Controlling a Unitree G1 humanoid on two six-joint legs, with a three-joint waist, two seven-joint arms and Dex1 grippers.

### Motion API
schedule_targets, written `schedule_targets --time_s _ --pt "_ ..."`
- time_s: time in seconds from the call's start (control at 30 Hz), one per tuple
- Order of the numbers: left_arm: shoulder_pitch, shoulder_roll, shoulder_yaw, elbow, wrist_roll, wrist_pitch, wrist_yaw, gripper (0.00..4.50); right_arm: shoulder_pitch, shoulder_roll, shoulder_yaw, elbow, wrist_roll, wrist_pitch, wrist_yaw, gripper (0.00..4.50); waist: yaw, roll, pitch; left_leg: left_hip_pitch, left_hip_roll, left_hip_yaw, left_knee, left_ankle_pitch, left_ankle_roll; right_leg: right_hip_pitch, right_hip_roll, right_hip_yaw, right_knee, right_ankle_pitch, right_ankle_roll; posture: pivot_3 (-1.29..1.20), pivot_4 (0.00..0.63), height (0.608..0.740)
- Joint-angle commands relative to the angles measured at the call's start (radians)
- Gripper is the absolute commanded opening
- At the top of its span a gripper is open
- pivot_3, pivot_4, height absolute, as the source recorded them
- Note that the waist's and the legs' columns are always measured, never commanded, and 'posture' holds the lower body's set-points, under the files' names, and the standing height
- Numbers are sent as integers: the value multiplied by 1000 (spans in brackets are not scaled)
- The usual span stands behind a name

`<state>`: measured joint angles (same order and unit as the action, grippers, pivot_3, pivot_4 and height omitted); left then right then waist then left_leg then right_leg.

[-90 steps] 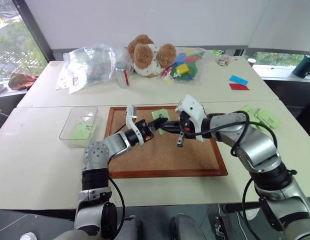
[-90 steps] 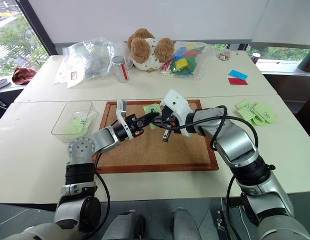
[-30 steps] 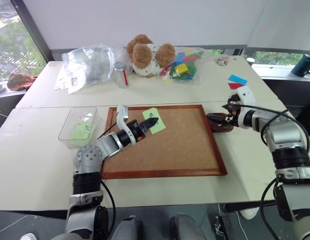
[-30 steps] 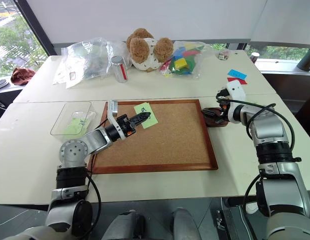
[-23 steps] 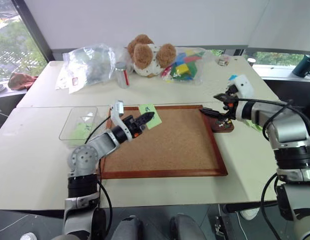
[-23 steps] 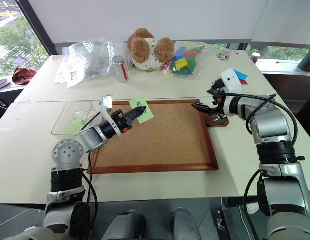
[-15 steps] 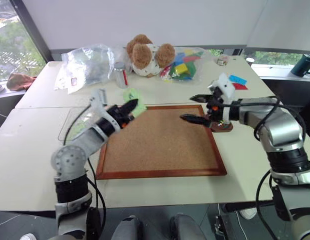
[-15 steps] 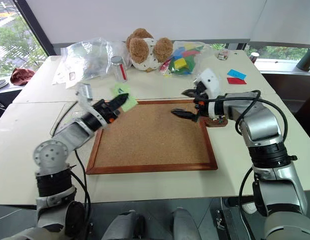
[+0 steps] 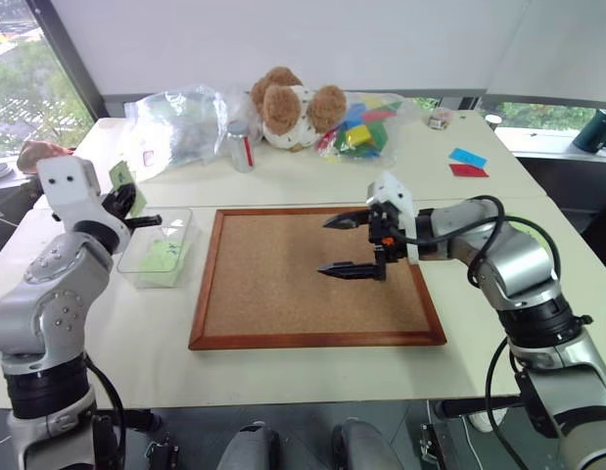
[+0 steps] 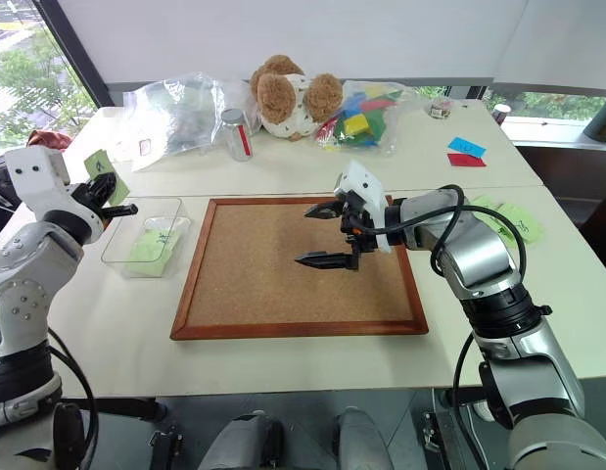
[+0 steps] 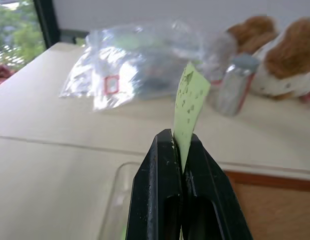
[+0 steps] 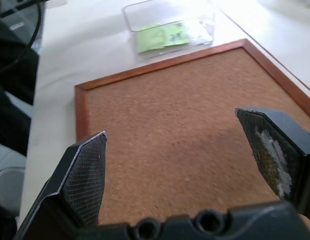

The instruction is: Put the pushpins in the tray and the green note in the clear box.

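Writing: green note (image 11: 191, 102) shows only dark specks/marks on its face, not readable. Notes already lying in the clear box (image 12: 167, 22) carry dark scrawl, also unreadable. Plastic bag (image 11: 139, 62) at the table's far side has a small red-outlined label, text too small to make out. Silver can (image 10: 230, 134) beside it has a red label, wording unreadable.

Green note: pinched across its middle by left gripper (image 11: 180, 150), both black fingers pressed flat on the paper. It stands edge-on in the wrist view, long side running up and away from the fingertips, tilted slightly. In the head view it sits above the table, just to the robot's left of the clear box, near the box's far-left corner, not inside it.

Right gripper (image 9: 353, 243) hovers over the cork board (image 9: 312, 279), roughly mid-board toward the right side, jaws spread wide, nothing between them; fingers point toward robot's left.

Blue and red slips (image 9: 466, 163) lie far right on the back table; more green notes (image 10: 508, 217) right of the board.
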<state>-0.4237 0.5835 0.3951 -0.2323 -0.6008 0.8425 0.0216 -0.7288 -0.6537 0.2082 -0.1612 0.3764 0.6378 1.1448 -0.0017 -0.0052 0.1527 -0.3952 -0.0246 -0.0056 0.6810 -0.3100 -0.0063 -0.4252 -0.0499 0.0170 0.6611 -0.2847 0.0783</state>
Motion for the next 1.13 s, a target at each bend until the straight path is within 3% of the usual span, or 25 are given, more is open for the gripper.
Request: schedule_targets --time_s 0.03,0.17,0.4,0.63,0.87,1.13 --pt "-6 35 -33 55 51 -20 -66 0 13 -19 -30 -60 25 -8 9 4487 0 0 0 0 0 0 0 0 0 0 0 0 0 0 0 0 150 740" --pt "-25 41 -52 125 82 -16 -113 1229 32 -25 -42 -90 29 2 -5 4500 -5 0 0 -1 0 0 -1 0 1 -1 0 0 0 0 0 0 150 740" --pt "-47 57 -52 160 115 8 -153 4483 54 -39 -61 -114 28 9 -38 4500 -10 0 0 -1 0 0 -1 -2 4 -2 0 0 0 0 0 0 150 740" --pt "-90 85 -21 107 100 12 -205 4483 54 -57 -74 -98 23 1 -49 4500 -9 0 0 -2 0 0 -1 -2 4 -2 0 0 0 0 0 0 150 740" --pt "-121 107 -47 -79 -115 150 -406 4483 86 -131 -119 -64 12 -4 -46 4500 -8 -1 0 -3 0 0 0 -1 2 -2 -1 0 -1 0 0 0 150 740" --pt "44 190 -134 -192 -206 107 -712 4483 155 -194 -171 -96 20 17 -73 4500 -17 0 1 -2 0 0 -2 -1 1 -2 -1 0 -2 0 0 0 150 740"
